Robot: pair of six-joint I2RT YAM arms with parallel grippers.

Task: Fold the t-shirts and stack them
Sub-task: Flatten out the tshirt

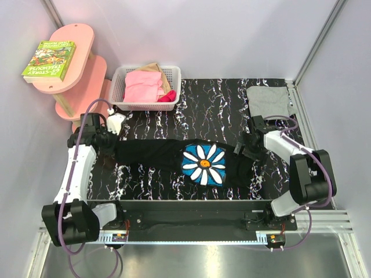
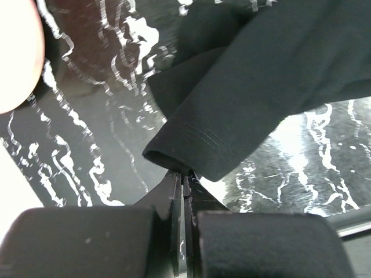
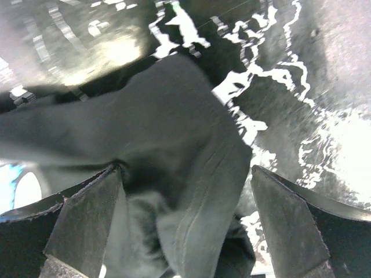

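Across the marbled tabletop [image 1: 191,98] lies the black t-shirt [image 1: 156,153], limp and light by our judgement, best taken at its sleeve hems: our left tool [image 2: 184,182] clamps one tight, our right tool [image 3: 185,174] straddles the other, jaws wide.

- black t-shirt [image 1: 156,153]: blue-and-white petal flower print, orange centre
- grey t-shirt [image 1: 268,101]: plain light grey
- desk [image 1: 203,98]: black, white marbled veining
- basket [image 1: 174,75]: white
- cloths [image 1: 142,88]: pink
- shelf [image 1: 78,40]: pink
- book [image 1: 49,59]: green cover
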